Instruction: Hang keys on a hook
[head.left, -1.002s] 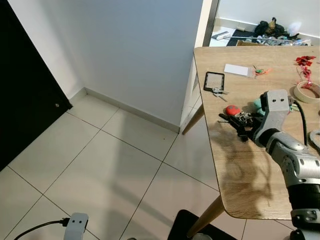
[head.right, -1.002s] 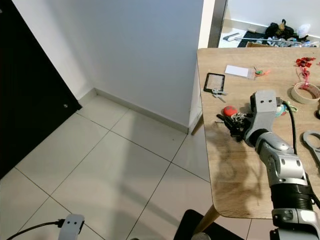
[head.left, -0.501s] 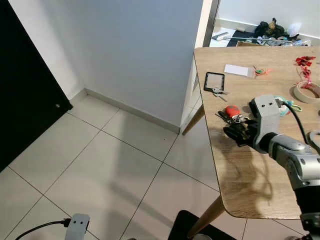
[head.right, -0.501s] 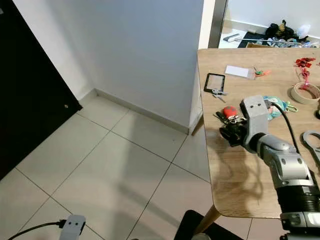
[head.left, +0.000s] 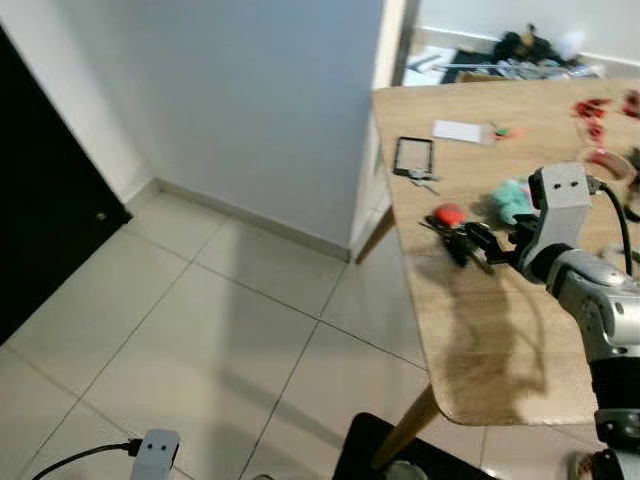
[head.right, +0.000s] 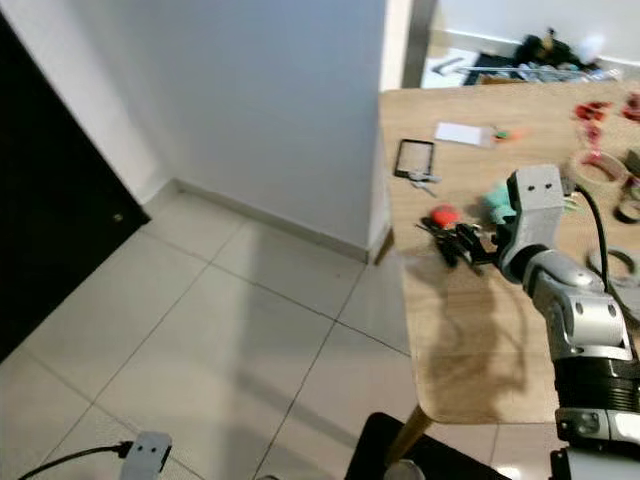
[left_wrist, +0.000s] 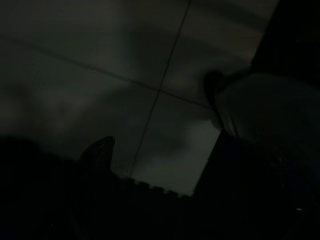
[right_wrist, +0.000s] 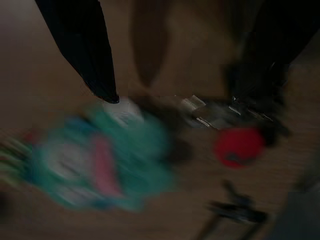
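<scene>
Right tool (head.left: 470, 243) hovers spread over the wooden table (head.left: 480, 330), just beside the red-tagged keys (head.left: 447, 216).

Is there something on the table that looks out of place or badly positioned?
Nothing is spilled or broken. The keys with the red tag lie close to the wooden table's left edge, just ahead of the right gripper; the table is cluttered.

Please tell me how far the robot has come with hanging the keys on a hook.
Nothing looks done yet: the keys with the red tag lie on the wooden table. In hand: the right end effector hovers over them, its fingers apart in the blurred right wrist view, not gripping. Left: grasp the keys, lift them, find a hook and hang them. The left end effector hangs idle.
</scene>
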